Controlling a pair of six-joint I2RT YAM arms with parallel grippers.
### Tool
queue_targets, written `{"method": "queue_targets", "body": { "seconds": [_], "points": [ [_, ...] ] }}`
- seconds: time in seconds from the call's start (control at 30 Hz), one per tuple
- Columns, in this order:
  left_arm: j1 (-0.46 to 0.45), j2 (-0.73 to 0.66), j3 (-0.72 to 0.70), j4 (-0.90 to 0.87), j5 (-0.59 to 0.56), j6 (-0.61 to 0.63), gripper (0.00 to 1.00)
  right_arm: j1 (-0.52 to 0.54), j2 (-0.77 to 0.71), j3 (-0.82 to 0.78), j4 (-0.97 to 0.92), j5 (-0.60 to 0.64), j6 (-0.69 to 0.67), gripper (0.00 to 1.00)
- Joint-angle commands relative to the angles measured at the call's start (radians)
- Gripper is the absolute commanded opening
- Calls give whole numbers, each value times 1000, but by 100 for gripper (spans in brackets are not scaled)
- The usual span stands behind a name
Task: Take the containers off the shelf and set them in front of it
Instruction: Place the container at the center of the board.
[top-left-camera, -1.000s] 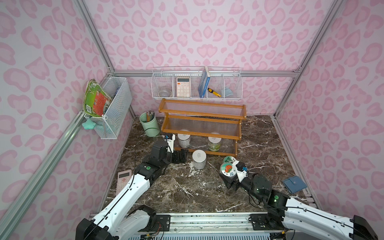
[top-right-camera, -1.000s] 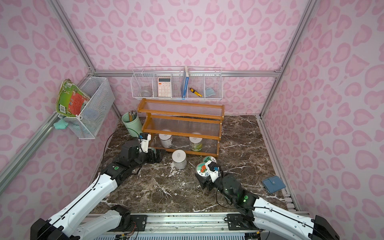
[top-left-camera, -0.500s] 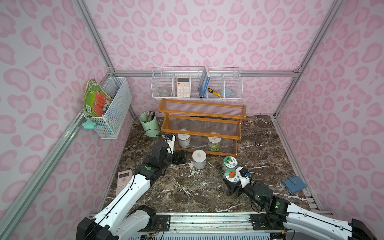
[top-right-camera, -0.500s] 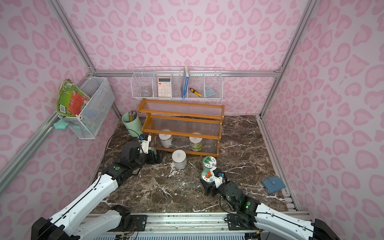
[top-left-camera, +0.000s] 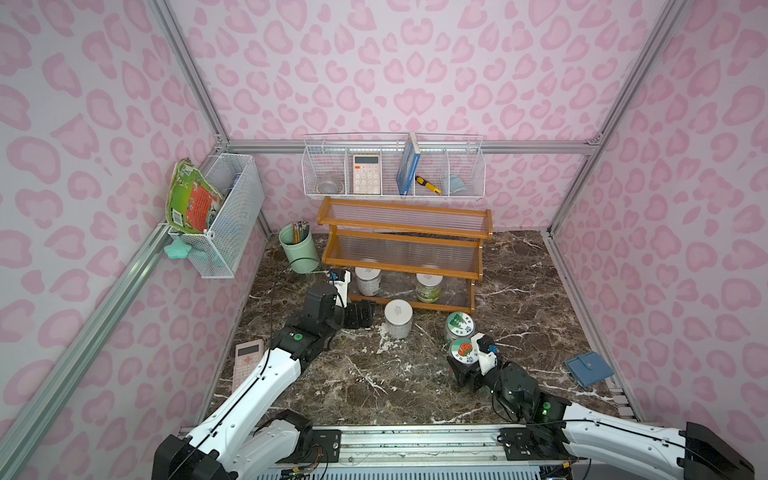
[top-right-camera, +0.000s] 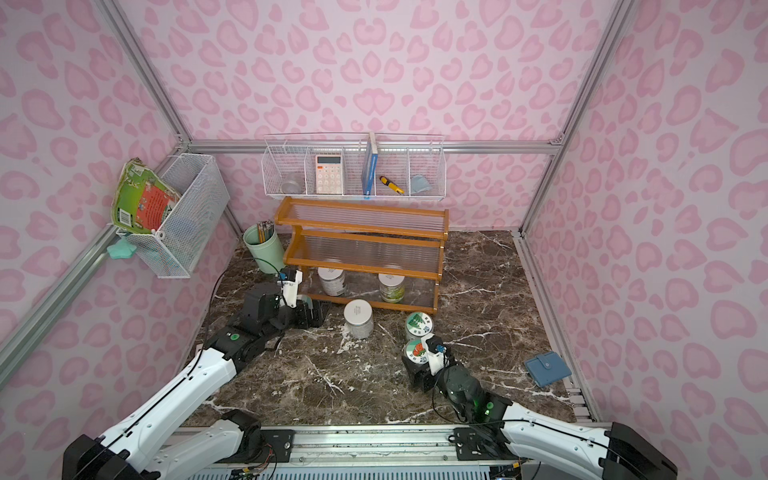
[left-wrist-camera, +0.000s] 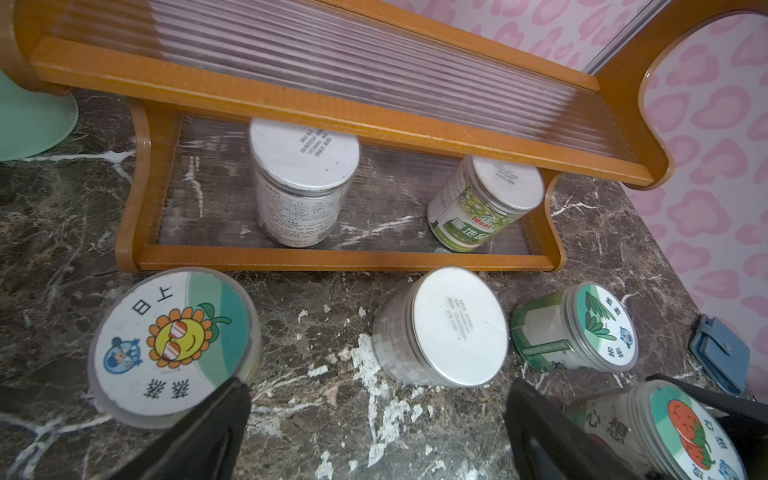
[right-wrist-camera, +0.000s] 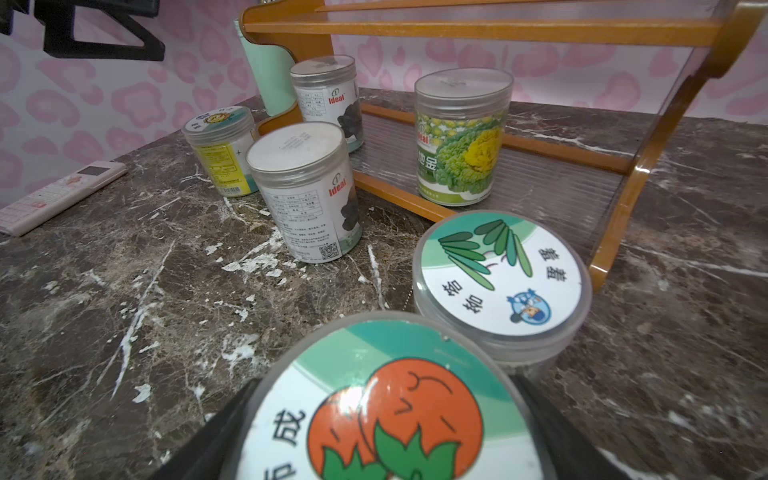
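Note:
My right gripper (top-left-camera: 462, 362) is shut on a container with an orange tomato lid (right-wrist-camera: 395, 419), low over the marble just in front of a leaf-lidded container (top-left-camera: 459, 326). A white-lidded one (top-left-camera: 398, 318) and a sunflower-lidded one (left-wrist-camera: 172, 345) also stand on the marble before the shelf (top-left-camera: 403, 239). On the shelf's bottom tier stand a white-lidded container (top-left-camera: 368, 280) and a green-labelled one (top-left-camera: 429, 286). My left gripper (left-wrist-camera: 378, 415) is open and empty, one finger beside the sunflower container. Whether the tomato container touches the marble cannot be told.
A mint-green pencil cup (top-left-camera: 299, 249) stands left of the shelf. A pink calculator (top-left-camera: 248, 361) lies by the left wall and a blue wallet (top-left-camera: 588, 369) by the right wall. White wire baskets (top-left-camera: 392, 170) hang above the shelf and on the left wall (top-left-camera: 224, 216).
My right gripper has carried the tomato-lidded container toward the front and lower, uncovering the leaf-lidded one behind it. The left arm has stayed still.

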Motion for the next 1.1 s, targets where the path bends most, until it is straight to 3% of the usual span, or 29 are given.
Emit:
{"method": "queue_targets", "body": {
  "seconds": [0.0,0.67,1.07],
  "points": [
    [0,-8,-3,17,-2,-5,99,-16,27,-29,95,-15,9,80],
    [0,-27,-9,12,-5,-5,99,-38,146,-26,142,-49,18,96],
    [-1,-31,-7,13,-5,-5,99,-35,-42,40,-53,-32,12,99]
  ]
}}
